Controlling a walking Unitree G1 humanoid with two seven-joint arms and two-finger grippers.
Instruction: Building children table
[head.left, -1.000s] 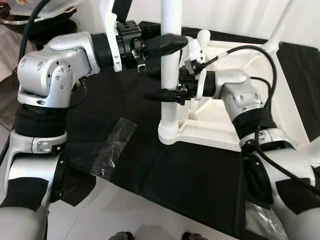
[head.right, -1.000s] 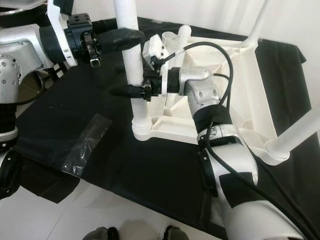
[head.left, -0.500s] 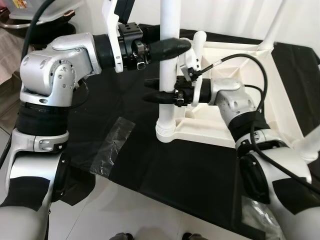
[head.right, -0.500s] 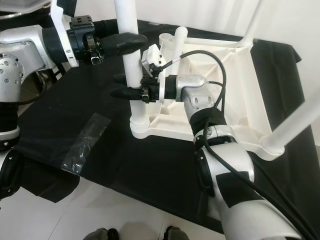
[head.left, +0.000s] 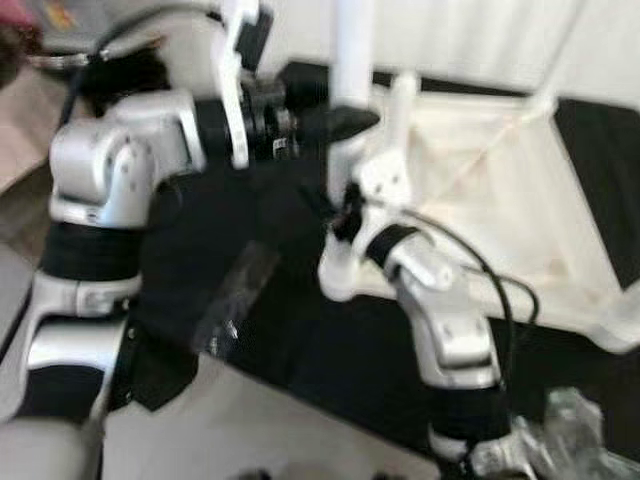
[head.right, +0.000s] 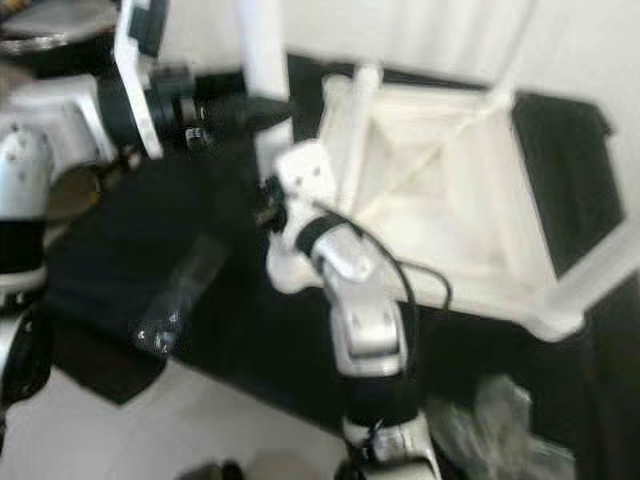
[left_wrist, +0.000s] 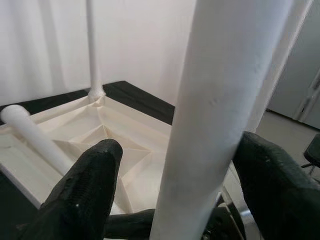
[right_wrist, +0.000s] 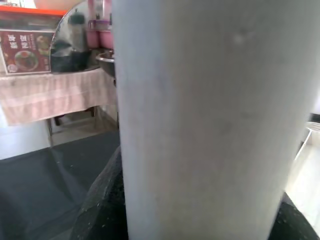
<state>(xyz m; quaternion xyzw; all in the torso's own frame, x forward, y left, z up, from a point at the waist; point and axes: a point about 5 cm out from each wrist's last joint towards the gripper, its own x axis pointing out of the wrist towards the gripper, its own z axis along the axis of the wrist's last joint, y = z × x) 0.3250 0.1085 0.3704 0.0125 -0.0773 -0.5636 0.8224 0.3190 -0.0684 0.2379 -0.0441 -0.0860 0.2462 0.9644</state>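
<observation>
Table leg (head.left: 352, 60) held upright by both end effectors at the near corner of the upturned white table top (head.left: 480, 190).

Head views are blurred. Left end effector (head.left: 335, 122) reaches in from the left high on the leg, and its wrist view shows the two black fingers (left_wrist: 87, 185) spread either side of the white tube with a visible gap, so it brackets the leg rather than pinching it. Right end effector (head.left: 345, 200) sits lower on the same leg, just above the round socket at the corner; its wrist view has the tube pressed up close between its dark fingers, which look closed against it. Table top lies underside up on a black cloth (head.left: 290, 330) on a raised work table, two other legs (head.right: 600, 265) already standing in its corners and one lying loose across it. Clear plastic bag (head.left: 232, 300) lies on the cloth near the left arm.
</observation>
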